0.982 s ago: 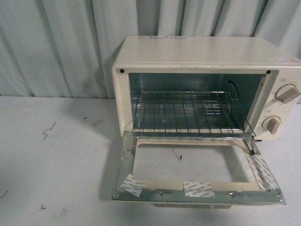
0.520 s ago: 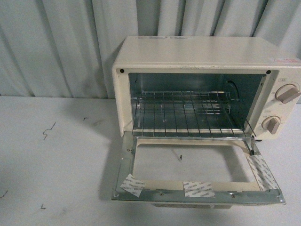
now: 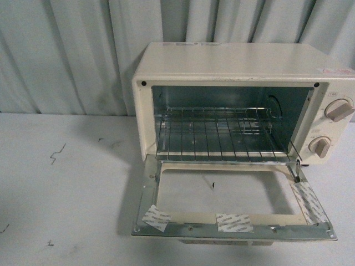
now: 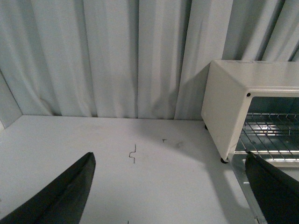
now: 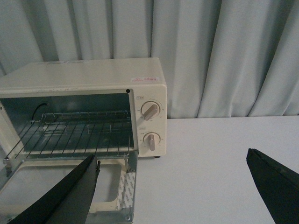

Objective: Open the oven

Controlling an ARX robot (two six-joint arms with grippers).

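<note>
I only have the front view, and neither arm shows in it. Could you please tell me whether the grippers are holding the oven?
Observer: The left gripper is open and empty, above the table off the oven's left side.
Operator: Thank you. And the right one?
Observer: The right gripper is open and empty too, in front of the oven, facing its knobs.

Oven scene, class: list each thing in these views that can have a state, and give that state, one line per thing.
Oven: open, cavity exposed.
Door: dropped down flat, about level.
Rack: inside the oven, nothing on it.
Upper knob: pointer tilted; setting unreadable.
Lower knob: pointer tilted; setting unreadable.
Left gripper: open, holding nothing.
Right gripper: open, holding nothing.
</note>
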